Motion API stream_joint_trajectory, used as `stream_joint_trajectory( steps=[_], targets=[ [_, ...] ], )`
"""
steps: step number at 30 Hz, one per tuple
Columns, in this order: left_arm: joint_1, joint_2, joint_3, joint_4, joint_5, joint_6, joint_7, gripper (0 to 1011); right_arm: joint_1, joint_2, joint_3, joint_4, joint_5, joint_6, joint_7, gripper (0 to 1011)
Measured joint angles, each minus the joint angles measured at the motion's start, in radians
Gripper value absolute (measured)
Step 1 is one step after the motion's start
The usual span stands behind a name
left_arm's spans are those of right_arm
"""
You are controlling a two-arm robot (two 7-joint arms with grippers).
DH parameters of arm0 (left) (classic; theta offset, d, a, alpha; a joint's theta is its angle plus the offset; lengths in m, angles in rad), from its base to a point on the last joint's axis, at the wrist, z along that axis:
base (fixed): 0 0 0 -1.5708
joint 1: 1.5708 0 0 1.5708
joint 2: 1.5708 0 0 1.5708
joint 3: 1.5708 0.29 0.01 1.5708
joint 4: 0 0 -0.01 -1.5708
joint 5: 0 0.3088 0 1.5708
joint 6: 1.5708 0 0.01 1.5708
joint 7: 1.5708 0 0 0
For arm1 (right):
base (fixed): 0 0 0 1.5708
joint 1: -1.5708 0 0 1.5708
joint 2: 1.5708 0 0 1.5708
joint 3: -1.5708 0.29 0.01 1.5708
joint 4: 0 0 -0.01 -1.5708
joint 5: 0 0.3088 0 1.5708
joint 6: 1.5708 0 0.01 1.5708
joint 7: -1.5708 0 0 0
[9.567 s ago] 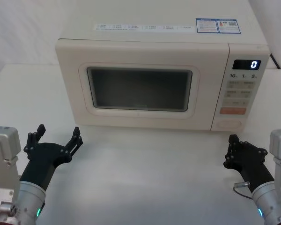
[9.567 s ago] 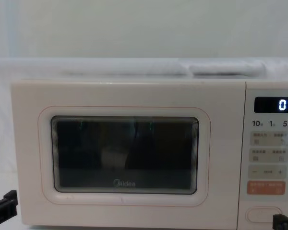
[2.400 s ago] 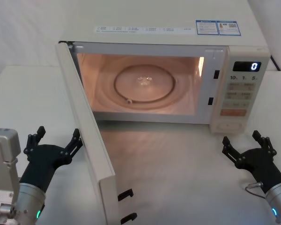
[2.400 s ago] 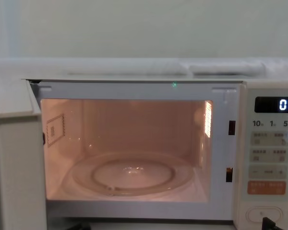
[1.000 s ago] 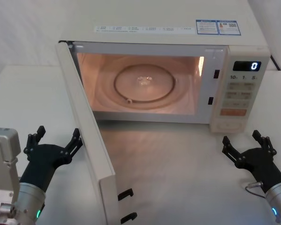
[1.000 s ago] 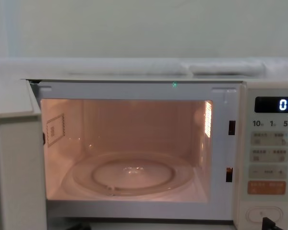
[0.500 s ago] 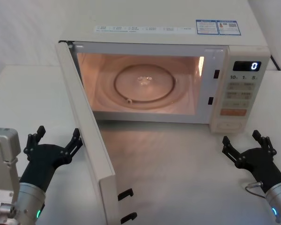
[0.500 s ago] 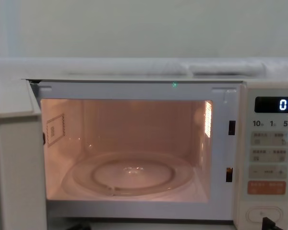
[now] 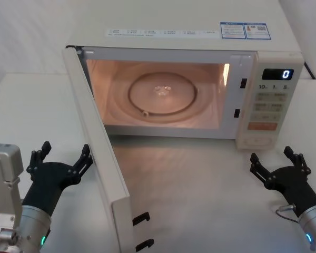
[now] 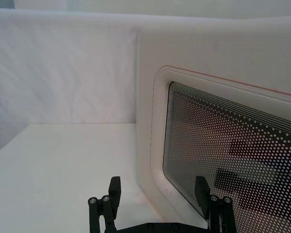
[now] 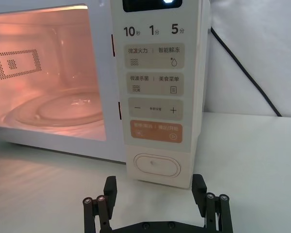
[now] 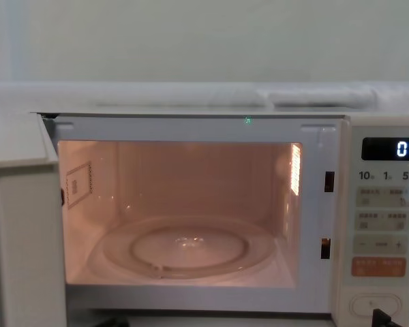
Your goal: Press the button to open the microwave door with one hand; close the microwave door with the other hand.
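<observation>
The microwave door [image 9: 101, 158] stands wide open, swung out toward the table's front left, and the cavity is lit. Its mesh window shows at the lower right of the left wrist view [image 10: 233, 150]. My left gripper [image 9: 65, 151] is open just left of the door's outer face, close to it but apart [image 10: 158, 188]. The oval cream button [image 9: 257, 140] sits at the foot of the control panel [image 11: 156, 165]. My right gripper [image 9: 271, 156] is open on the table in front of and below the button, not touching it [image 11: 154, 188].
A glass turntable [image 9: 162, 93] lies in the lit cavity. An orange key [image 11: 156, 131] sits above the button, and the display [image 9: 277, 73] reads 0. A black cable [image 11: 242, 73] runs behind the microwave on the right. Bare white table [image 9: 200, 200] lies between the grippers.
Over the last second nothing has moved. In the oldest frames the door was shut; it now stands open, and the right gripper has opened.
</observation>
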Motion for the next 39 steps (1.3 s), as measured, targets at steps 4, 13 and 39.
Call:
stream_joint_trajectory(
  steps=[4,13,39],
  targets=[
    [0.0,0.0,0.0,0.0,0.0,0.0,0.0,1001,0.0,0.0,0.0,0.0,0.0,0.0,0.0,1002],
    [0.0,0.0,0.0,0.0,0.0,0.0,0.0,979,0.0,0.0,0.0,0.0,0.0,0.0,0.0,1002],
    [0.0,0.0,0.0,0.0,0.0,0.0,0.0,192,0.0,0.0,0.0,0.0,0.0,0.0,0.0,1002]
  ],
)
